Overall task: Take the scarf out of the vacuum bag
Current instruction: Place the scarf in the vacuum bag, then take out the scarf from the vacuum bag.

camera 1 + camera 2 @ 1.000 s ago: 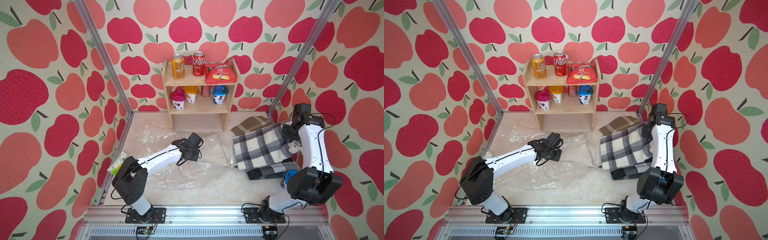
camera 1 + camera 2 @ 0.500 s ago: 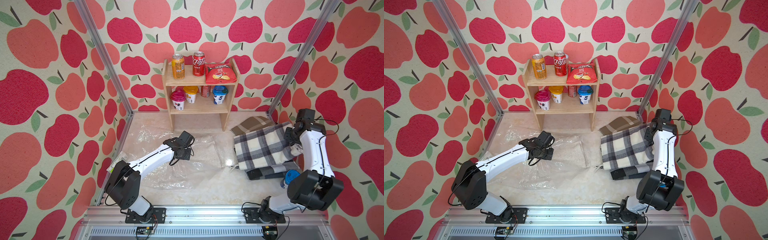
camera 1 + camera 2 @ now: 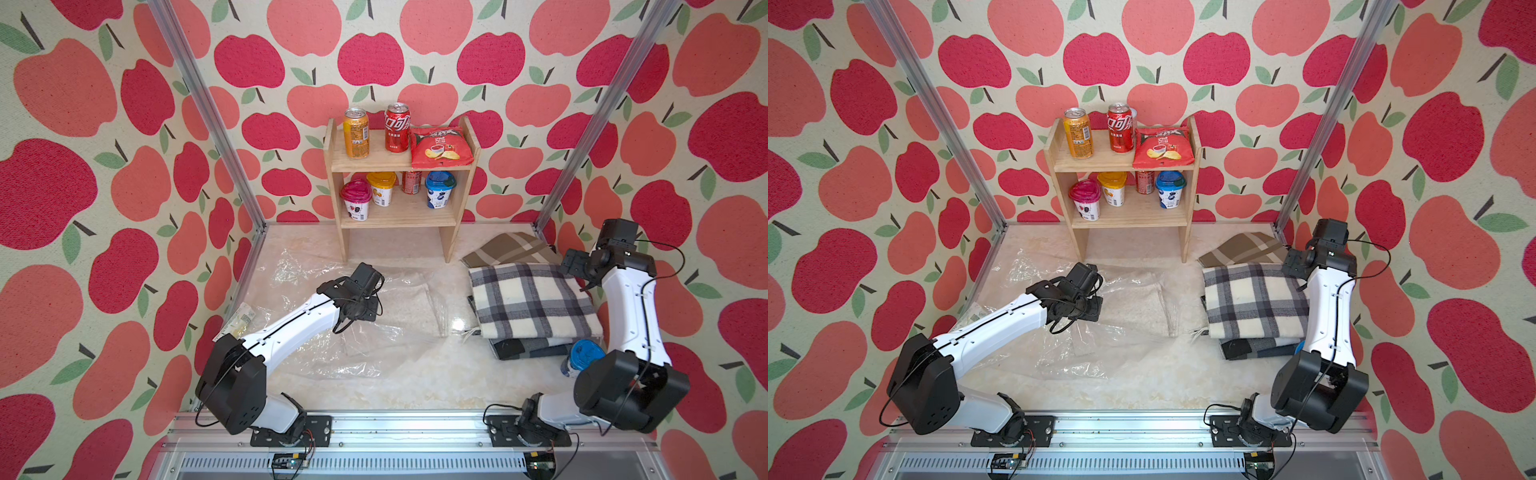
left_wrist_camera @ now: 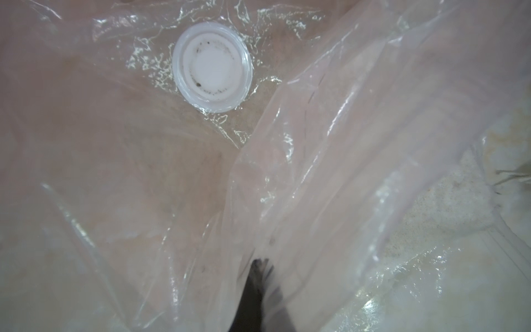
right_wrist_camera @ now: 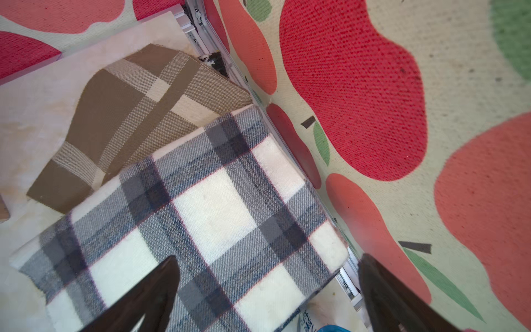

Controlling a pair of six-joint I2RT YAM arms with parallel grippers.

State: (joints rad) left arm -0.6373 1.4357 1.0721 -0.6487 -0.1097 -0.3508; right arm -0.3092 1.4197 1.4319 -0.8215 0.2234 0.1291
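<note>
1. The folded grey, black and cream plaid woollen scarf [image 3: 536,303] is recorded lying flat on top of a cloth pile at the right side of the table. It is wholly outside the large clear rectangular plastic vacuum bag [image 3: 374,332].
2. The vacuum bag is seen crumpled flat on the marbled beige tabletop [image 3: 415,382], centre-left. Its nearest edge lies near the scarf's fringe, and no contact can be made out. Its round white valve cap [image 4: 213,66] is seen in the left wrist view.
3. The left gripper [image 4: 257,276] is noted with fingertips together, clamped on a fold of the bag film.
4. The right gripper [image 5: 267,258] is noted with jaws wide apart over the scarf's wall-side edge, with nothing between them.
5. Change over the last second: the right jaws, previously pinched on the scarf's edge, were opened and the scarf was let down. The bag was drawn leftward by the left arm, away from the scarf.
6. Judgement: extraction is considered complete. Only release of the bag and withdrawal of both arms are thought to remain.
7. Surroundings:
   - A brown-and-beige checked cloth [image 3: 507,249] lies behind the scarf.
   - A dark grey folded cloth [image 3: 528,347] lies beneath it.
   - A blue-lidded cup [image 3: 586,355] stands near the right arm.
   - A small wooden shelf [image 3: 399,166] stands at the rear.
</note>
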